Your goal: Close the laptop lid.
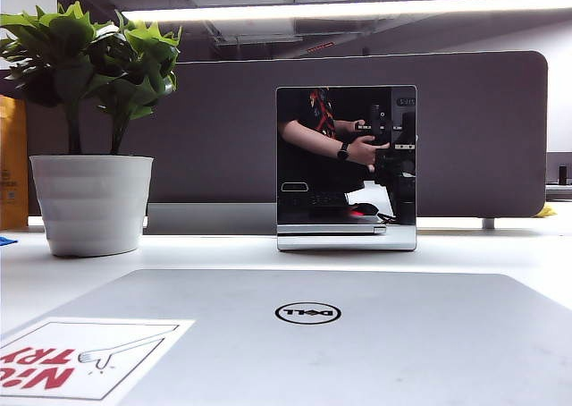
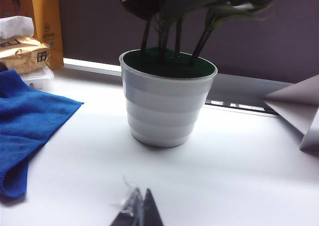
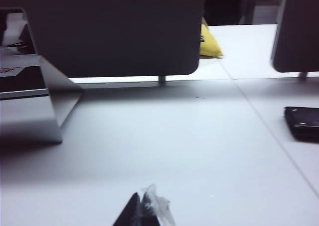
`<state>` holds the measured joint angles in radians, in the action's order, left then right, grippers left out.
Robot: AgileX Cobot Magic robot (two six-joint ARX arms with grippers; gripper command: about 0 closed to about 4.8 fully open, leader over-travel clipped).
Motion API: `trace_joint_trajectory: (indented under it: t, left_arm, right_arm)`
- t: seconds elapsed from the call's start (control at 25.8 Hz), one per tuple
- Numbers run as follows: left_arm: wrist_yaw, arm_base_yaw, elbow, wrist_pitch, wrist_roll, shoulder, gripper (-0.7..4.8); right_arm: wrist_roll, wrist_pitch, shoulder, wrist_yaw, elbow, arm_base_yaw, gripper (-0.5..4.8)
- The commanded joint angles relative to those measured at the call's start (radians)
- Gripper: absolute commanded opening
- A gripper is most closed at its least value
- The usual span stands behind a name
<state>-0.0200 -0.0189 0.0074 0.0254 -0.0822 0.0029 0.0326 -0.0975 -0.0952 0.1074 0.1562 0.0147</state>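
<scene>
The laptop lid (image 1: pixel 357 334) lies nearly flat across the near foreground of the exterior view, its matte silver outside up, with the oval Dell logo (image 1: pixel 308 313) near the middle and a white red-lettered sticker (image 1: pixel 80 361) at the near left. The rest of the laptop is hidden beneath it.

Beyond it, mid-table, stands a small mirror-like square panel (image 1: pixel 346 160) on a silver base. To the far left is a white ribbed pot (image 1: pixel 91 203) holding a green plant (image 1: pixel 85 57), with a dark divider screen (image 1: pixel 223 129) behind.

The left gripper (image 2: pixel 139 211) hovers well above the white table (image 2: pixel 239 176), just in front of the pot, a blue cloth (image 2: pixel 27 126) to one side; its fingertips meet in a point.

The right gripper (image 3: pixel 144 211) hovers over bare table on the right side, fingertips likewise pressed together, with a black flat object (image 3: pixel 302 122) well apart.
</scene>
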Motion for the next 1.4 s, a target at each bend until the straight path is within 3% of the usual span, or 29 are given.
trace_joint_trajectory:
  t: [0.04, 0.47, 1.01, 1.4]
  left_arm:
    - [-0.003, -0.002, 0.001, 0.013, 0.003, 0.001, -0.05]
    - [-0.002, -0.002, 0.001, 0.014, 0.003, 0.001, -0.05]
    - [-0.003, -0.002, 0.001, 0.013, 0.003, 0.001, -0.05]
    - [-0.003, -0.002, 0.001, 0.013, 0.003, 0.001, -0.05]
  right_arm:
    - [0.013, 0.086, 0.006, -0.05, -0.039, -0.022, -0.01]
    - [0.027, 0.095, 0.093, -0.136, -0.131, -0.095, -0.01]
    - [0.027, 0.111, 0.093, -0.135, -0.15, -0.092, -0.01]
    - [0.036, 0.11, 0.093, -0.08, -0.15, -0.047, -0.01]
